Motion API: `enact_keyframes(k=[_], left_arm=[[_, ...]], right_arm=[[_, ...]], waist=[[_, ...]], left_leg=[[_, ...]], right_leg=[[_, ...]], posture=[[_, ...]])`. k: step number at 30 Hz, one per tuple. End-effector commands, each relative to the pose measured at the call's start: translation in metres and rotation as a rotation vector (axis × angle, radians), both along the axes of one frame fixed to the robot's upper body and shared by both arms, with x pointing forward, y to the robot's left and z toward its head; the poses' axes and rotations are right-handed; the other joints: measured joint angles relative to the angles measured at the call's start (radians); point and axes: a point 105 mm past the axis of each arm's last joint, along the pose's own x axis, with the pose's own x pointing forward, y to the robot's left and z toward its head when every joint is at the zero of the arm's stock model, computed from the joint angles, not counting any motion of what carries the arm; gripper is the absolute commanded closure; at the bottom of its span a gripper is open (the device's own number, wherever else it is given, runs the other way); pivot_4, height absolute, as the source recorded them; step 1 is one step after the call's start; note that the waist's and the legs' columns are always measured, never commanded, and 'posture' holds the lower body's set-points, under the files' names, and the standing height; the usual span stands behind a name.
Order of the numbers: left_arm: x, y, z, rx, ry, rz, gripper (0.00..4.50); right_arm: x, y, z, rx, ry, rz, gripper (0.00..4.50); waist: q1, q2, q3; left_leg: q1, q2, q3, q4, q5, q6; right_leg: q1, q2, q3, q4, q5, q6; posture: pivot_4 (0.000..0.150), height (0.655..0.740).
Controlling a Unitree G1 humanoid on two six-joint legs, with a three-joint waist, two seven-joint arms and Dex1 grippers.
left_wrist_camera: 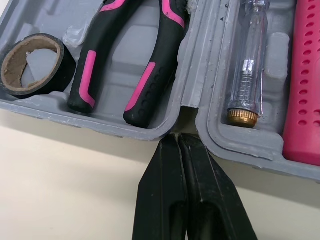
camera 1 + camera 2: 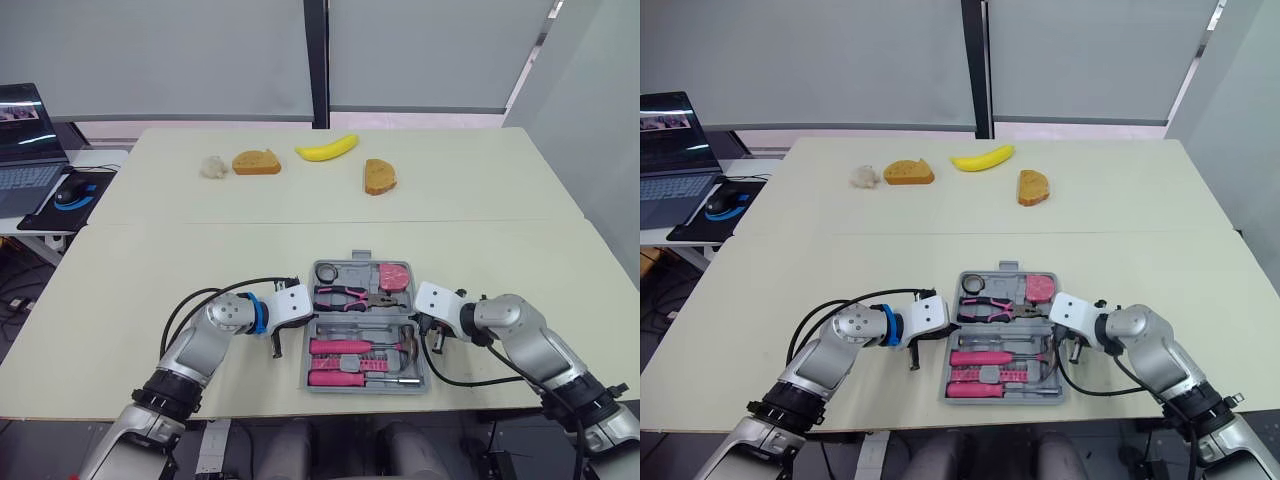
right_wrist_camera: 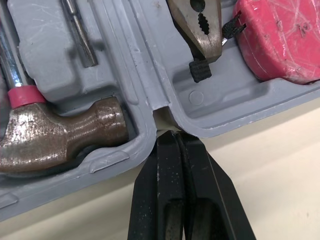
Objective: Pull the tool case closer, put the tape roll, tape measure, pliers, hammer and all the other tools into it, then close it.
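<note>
The grey tool case (image 2: 365, 390) lies open near the table's front edge. Its far half holds a black tape roll (image 1: 32, 65), pink-and-black pliers (image 1: 130, 65) and a pink tape measure (image 3: 280, 40). Its near half holds a hammer (image 3: 60, 135), a clear tester screwdriver (image 1: 248, 65) and pink-handled tools (image 2: 340, 348). My left gripper (image 1: 179, 137) is shut, its tips at the hinge notch on the case's left side. My right gripper (image 3: 172, 134) is also shut, its tips at the hinge notch on the right side.
Along the far part of the table lie a banana (image 2: 327, 149), two bread slices (image 2: 256, 162) (image 2: 379, 176) and a white crumpled lump (image 2: 212, 166). A laptop (image 2: 25, 140) and a mouse (image 2: 73, 192) sit on a side desk to the left.
</note>
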Motion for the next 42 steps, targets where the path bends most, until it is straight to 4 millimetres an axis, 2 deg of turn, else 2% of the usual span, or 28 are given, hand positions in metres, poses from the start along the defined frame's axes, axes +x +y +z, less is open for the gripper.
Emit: enact_keyframes(k=[1,20,38,42], left_arm=[[-0.02,-0.028,-0.001,-0.046,0.025,-0.115,4.45],[-0.035,-0.017,-0.005,-0.021,0.073,-0.101,4.45],[-0.035,-0.014,-0.006,-0.023,0.073,-0.072,4.45],[-0.029,-0.008,-0.004,-0.016,0.059,-0.05,4.45]], right_arm=[[-0.013,0.031,0.012,0.077,-0.017,0.115,4.5],[-0.028,0.032,0.009,0.089,0.012,0.092,4.5],[-0.019,0.021,0.007,0.057,-0.004,0.055,4.5],[-0.018,0.011,0.007,0.039,-0.007,0.036,4.5]], waist=[[0.0,0.001,0.0],[-0.003,0.002,-0.002],[-0.003,0.002,-0.003],[-0.003,0.002,-0.003]], left_leg=[[0.0,0.0,0.0,0.0,0.0,0.0],[0.0,0.0,0.0,0.0,0.0,0.0],[0.001,0.0,0.0,0.0,0.0,0.0],[0.001,0.0,0.0,0.0,0.0,0.0]], right_leg=[[0.0,0.0,0.0,0.0,0.0,0.0],[0.0,0.0,0.0,0.0,0.0,0.0],[0.001,0.0,0.0,0.0,0.0,0.0],[0.001,0.0,0.0,0.0,0.0,0.0]], posture=[[0.15,0.74],[0.15,0.74],[0.15,0.74],[0.15,0.74]])
